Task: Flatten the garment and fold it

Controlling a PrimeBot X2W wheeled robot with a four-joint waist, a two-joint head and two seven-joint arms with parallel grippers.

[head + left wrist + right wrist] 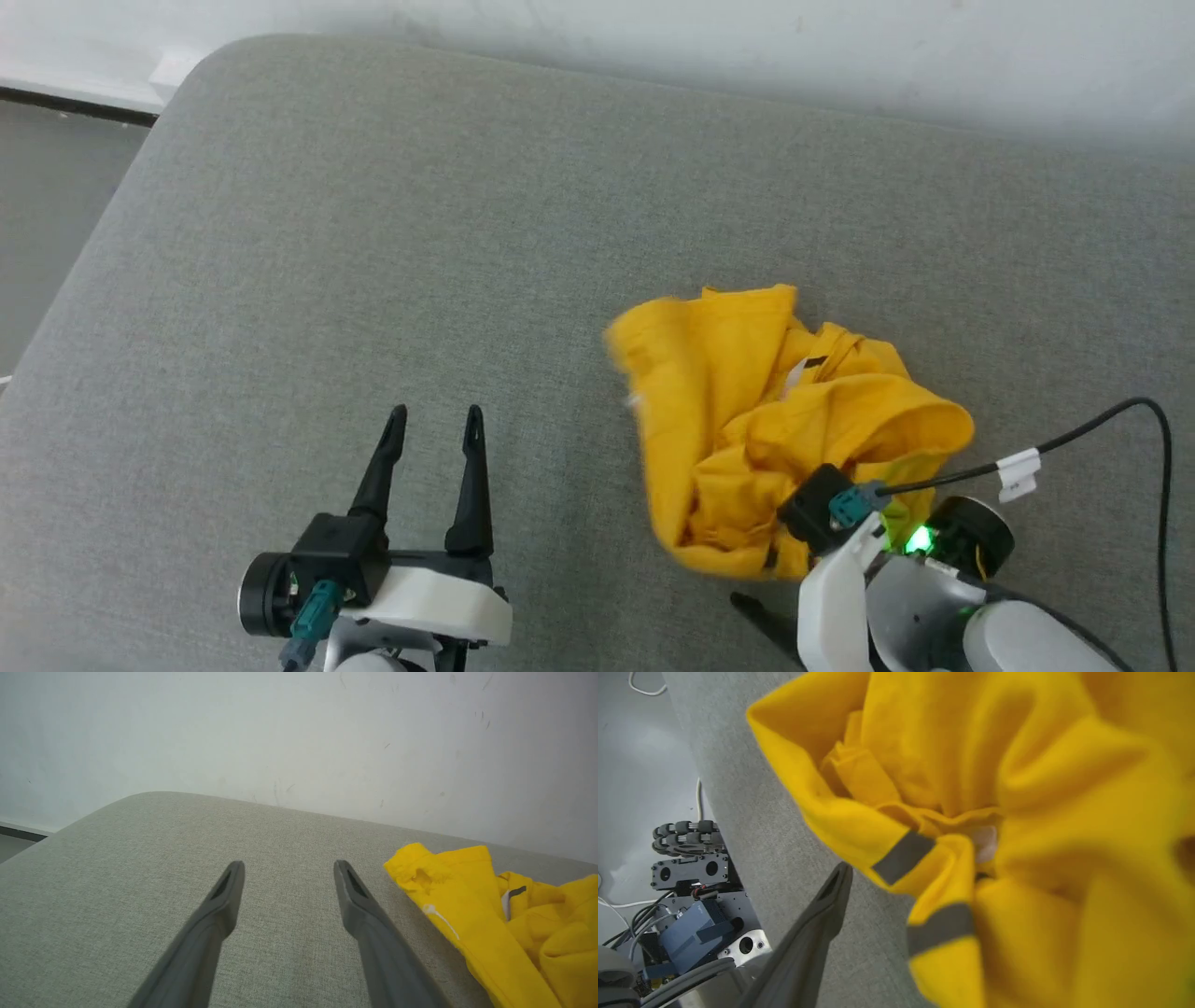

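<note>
Jaws gape empty on the left gripper (436, 415), unreadable on the right gripper (894, 872) under the seemingly limp, light garment (728, 392); pinch its hem.

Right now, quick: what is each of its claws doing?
Left gripper: open, holding nothing.
Right gripper: cannot tell; one finger is bare, the other hidden behind the garment.

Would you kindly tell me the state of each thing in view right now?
Shirt: crumpled heap, not yet flattened.
Left hand: open, empty, apart from shirt.
Right hand: seemingly open, one finger hidden behind shirt.
Cushion: flat, carrying the shirt.
</note>
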